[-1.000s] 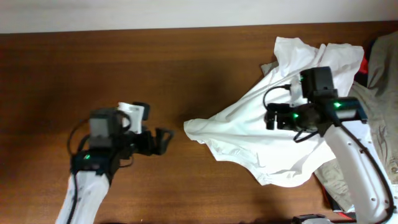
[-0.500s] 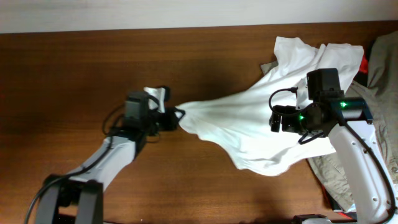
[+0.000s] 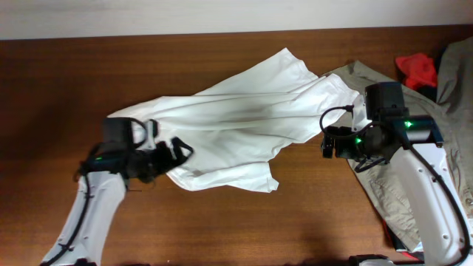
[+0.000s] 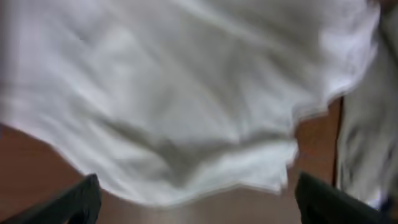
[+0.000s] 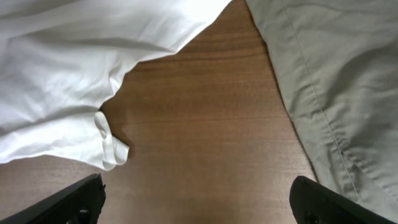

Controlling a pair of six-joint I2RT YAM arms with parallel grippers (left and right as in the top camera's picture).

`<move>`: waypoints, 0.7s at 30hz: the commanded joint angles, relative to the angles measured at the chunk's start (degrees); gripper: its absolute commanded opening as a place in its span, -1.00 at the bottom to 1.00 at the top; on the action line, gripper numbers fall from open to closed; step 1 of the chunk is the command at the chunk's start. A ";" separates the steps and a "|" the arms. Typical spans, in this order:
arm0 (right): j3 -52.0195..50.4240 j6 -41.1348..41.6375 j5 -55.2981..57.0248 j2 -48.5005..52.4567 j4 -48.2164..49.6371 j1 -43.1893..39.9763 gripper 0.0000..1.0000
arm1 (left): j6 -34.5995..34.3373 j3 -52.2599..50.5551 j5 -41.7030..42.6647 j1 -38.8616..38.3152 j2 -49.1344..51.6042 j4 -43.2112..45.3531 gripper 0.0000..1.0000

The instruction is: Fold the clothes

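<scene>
One white T-shirt-like garment (image 3: 244,111), the clothes to be folded, is lying open and wrinkled across the middle of the one brown wooden table (image 3: 59,74). It is stretching from the left arm's wrist to a spot beside the right arm, with a loose flap hanging toward the front edge. Two robot arms are reaching over the table, each ending in one gripper with two fingers. The left gripper (image 3: 181,151) is hovering at the garment's front-left edge, well above the cloth. Its wrist view is blurred, but the white fabric (image 4: 186,93) is filling most of it, and the two dark fingers (image 4: 84,199) are showing in opposite lower corners, so the jaws are standing wide apart and clamping nothing. The right gripper (image 3: 325,142) is hovering just beside the garment's right edge. In its wrist view its two fingers (image 5: 81,199) are also spread wide over bare wood, with the white cloth (image 5: 62,81) on one side and the khaki cloth (image 5: 336,93) on the other. One larger khaki-grey garment (image 3: 436,177) is lying crumpled at the table's right side, partly under the right arm. One small red cloth (image 3: 416,70) is resting near its far end.
</scene>
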 commanded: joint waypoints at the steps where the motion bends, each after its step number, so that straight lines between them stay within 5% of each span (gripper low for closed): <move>1: 0.44 0.09 0.11 -0.50 -0.28 -0.26 0.97 | -7.78 -1.25 -2.67 -10.56 -0.52 -1.64 0.99; 4: 0.44 0.09 0.13 -0.52 -0.70 -0.26 0.97 | -20.55 -2.64 -9.25 -18.49 1.29 -1.36 0.98; 12: 0.44 0.09 0.11 -0.52 -0.74 -0.26 0.97 | -38.93 -2.64 -10.73 -20.35 12.85 6.27 0.96; 13: 0.44 0.09 0.11 -0.52 -0.81 -0.26 0.97 | -39.08 -2.64 -10.73 -20.35 14.01 8.20 0.67; 16: 0.44 0.09 0.13 -0.50 -0.94 -0.26 0.97 | -39.01 -2.64 -10.67 -20.35 14.58 9.33 -0.99; 18: 0.44 0.09 0.44 -0.48 -1.07 -0.26 0.97 | -38.23 -2.62 -8.59 -20.11 14.32 7.65 -0.99; 21: 0.35 0.11 1.81 1.09 -1.77 -0.26 0.97 | -24.46 -2.58 -12.72 -10.05 7.19 -5.60 -0.99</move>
